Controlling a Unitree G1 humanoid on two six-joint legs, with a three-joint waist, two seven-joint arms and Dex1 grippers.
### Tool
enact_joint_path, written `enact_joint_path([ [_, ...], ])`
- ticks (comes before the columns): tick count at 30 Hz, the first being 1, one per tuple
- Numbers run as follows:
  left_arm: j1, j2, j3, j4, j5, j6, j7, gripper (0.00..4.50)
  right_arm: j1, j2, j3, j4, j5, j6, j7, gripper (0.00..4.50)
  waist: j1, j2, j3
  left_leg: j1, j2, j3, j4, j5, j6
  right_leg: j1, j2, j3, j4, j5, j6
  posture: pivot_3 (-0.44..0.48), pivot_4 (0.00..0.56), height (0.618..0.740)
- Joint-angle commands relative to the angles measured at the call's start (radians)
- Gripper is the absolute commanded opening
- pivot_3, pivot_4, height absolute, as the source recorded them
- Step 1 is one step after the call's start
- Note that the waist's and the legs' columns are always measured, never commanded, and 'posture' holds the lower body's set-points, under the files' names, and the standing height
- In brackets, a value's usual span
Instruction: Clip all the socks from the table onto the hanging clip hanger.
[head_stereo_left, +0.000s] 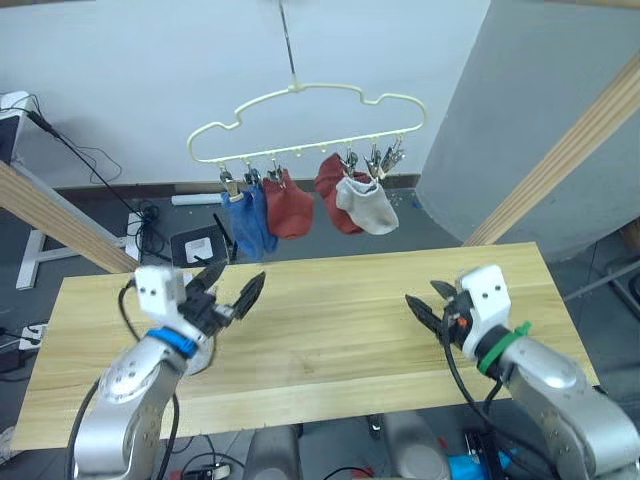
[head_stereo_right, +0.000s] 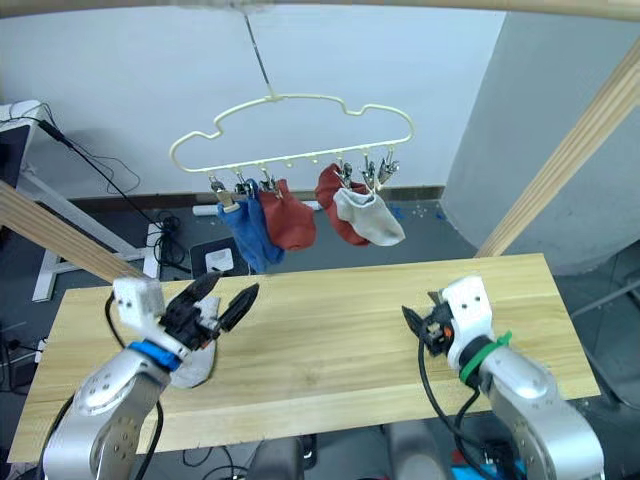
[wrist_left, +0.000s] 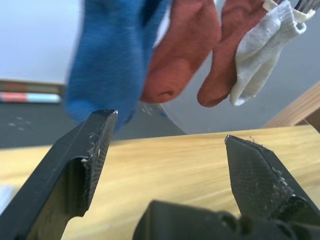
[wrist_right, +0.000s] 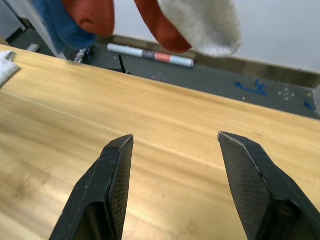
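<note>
Left gripper (head_stereo_left: 232, 287) agape, right gripper (wrist_right: 175, 142) likewise, both empty

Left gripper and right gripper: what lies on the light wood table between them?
Only a light grey sock, close by the left gripper: between the left gripper and the right gripper the light wood plank table is otherwise bare, as the left eye view shows.

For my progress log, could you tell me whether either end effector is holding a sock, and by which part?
Neither: the left end effector and right end effector are open, with nothing between their fingers.
</note>
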Motion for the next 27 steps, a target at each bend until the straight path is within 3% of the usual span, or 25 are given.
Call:
enact_joint_path([
  [1, 0.068, -0.025, 0.003, 0.002, 0.057, -0.127, 0.002, 3.98, 0.059, 0.004, 0.0, 0.031, -0.033, -0.168, 0.024, 2.8, -0.001, -0.002, -0.005, 0.003, 0.0, 0.0, 0.0, 0.0, 0.0, 0.003, 0.0, 0.0, -0.001, 0.0, 0.0, -0.168, 0.209, 0.74],
  [4, 0.11, -0.049, -0.004, 0.009, 0.086, -0.183, 0.022, 3.98, 0.086, 0.012, -0.009, 0.054, -0.039, -0.218, 0.023, 2.8, -0.002, -0.005, -0.016, 0.012, 0.001, 0.003, 0.0, 0.0, 0.001, 0.01, 0.0, 0.001, -0.001, -0.002, -0.006, -0.161, 0.196, 0.74],
  [11, 0.267, -0.133, -0.051, -0.014, 0.149, -0.29, 0.062, 3.98, 0.166, 0.006, 0.01, 0.12, -0.081, -0.332, 0.028, 2.8, 0.0, -0.007, -0.05, 0.013, 0.002, 0.005, -0.001, 0.001, 0.002, 0.01, 0.001, 0.001, 0.0, -0.003, -0.009, -0.149, 0.182, 0.74],
  [27, 0.237, -0.133, -0.079, -0.045, 0.175, -0.265, 0.118, 3.98, 0.168, -0.001, 0.009, 0.16, -0.077, -0.372, 0.035, 2.8, 0.003, -0.005, -0.069, 0.014, 0.002, 0.004, -0.001, 0.001, 0.002, 0.01, 0.001, 0.001, 0.001, -0.003, -0.009, -0.156, 0.187, 0.74],
])
